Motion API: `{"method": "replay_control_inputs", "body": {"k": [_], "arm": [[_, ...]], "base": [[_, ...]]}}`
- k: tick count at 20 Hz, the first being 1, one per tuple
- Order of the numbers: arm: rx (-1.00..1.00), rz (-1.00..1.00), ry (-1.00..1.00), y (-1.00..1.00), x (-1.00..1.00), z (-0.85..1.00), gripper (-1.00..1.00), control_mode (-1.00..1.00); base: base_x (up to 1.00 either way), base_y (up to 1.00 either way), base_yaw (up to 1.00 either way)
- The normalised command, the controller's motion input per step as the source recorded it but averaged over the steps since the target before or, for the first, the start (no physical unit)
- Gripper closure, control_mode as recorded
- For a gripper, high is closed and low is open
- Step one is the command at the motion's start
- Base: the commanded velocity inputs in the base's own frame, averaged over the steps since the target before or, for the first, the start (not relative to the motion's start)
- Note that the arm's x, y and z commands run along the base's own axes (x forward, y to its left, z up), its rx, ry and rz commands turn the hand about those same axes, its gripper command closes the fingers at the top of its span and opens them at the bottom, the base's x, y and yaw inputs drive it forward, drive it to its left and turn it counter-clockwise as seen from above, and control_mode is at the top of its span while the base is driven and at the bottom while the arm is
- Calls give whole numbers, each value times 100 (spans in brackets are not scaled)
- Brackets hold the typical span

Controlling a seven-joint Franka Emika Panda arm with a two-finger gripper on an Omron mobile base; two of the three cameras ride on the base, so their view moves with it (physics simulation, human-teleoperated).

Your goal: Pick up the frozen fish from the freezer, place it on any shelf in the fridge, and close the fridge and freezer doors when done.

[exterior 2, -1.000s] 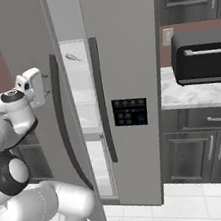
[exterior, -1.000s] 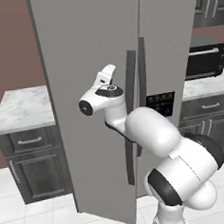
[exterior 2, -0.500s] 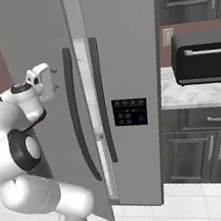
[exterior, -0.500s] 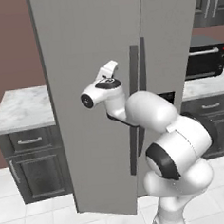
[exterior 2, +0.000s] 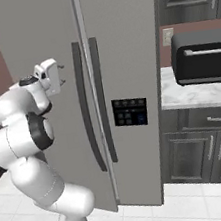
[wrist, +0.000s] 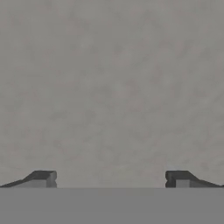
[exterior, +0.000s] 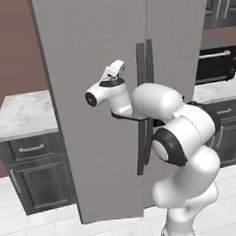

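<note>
Against fridge door (exterior 2: 40, 68): gripper (exterior 2: 62, 74), fingers spread wide, nothing held.
Arm: elbow bent, hand level, left of dark handles (exterior 2: 85, 106).

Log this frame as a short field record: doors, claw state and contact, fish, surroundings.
fridge door: wide grey door, looks almost shut; a thin gap may remain at its lower edge
freezer door: narrower, with black control panel, appears shut
claw: open, empty, fingertips at the fridge door's face
hand view: flat grey door surface close ahead, fingertips wide apart
frozen fish: hidden behind the doors
surroundings: marble counter, black toaster oven, dark cabinets
</note>
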Motion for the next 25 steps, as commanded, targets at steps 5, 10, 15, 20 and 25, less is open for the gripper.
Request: {"method": "replay_control_inputs", "body": {"k": [5,10,15,20,25], "arm": [[0,-5,0,-17,51,0,-100,-100],[0,-5,0,-15,53,-5,-100,-100],[0,-5,0,-14,46,-10,-100,-100],[0,-5,0,-11,44,-15,-100,-100],[0,-6,-6,-16,-6,0,-100,-100]], "base": [[0,0,0],[0,0,0],[0,0,0],[0,0,0],[0,0,0]]}}
